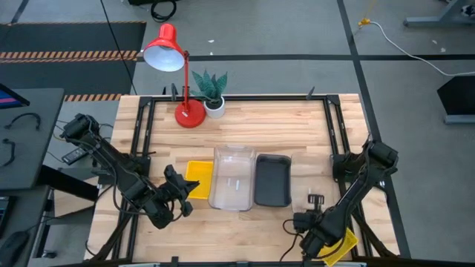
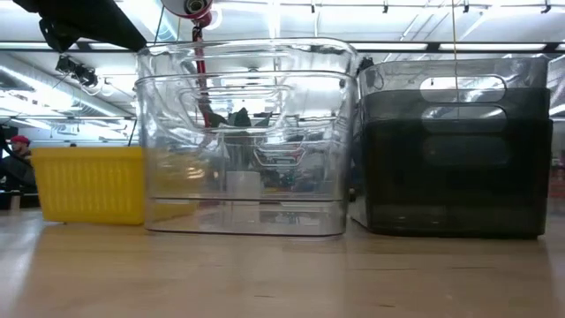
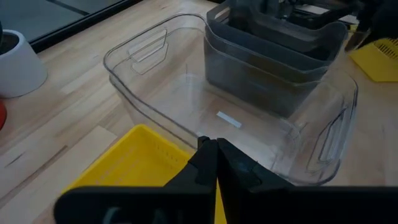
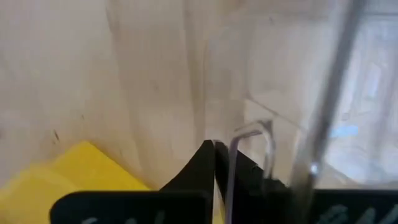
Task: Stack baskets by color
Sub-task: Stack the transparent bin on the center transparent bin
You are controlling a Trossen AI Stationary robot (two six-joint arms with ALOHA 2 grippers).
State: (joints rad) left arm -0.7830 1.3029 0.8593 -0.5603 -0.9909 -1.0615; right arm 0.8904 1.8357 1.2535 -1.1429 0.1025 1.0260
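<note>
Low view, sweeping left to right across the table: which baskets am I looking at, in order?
yellow basket → clear basket → dark grey basket

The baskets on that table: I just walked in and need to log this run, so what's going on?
Three sorts of baskets stand in a row mid-table: a yellow basket, clear baskets and dark grey baskets. The left gripper is shut and empty above the yellow basket. The right gripper, at the table's near right edge, is closing on a clear basket's rim, beside a second yellow basket, still apart from the first.
</note>
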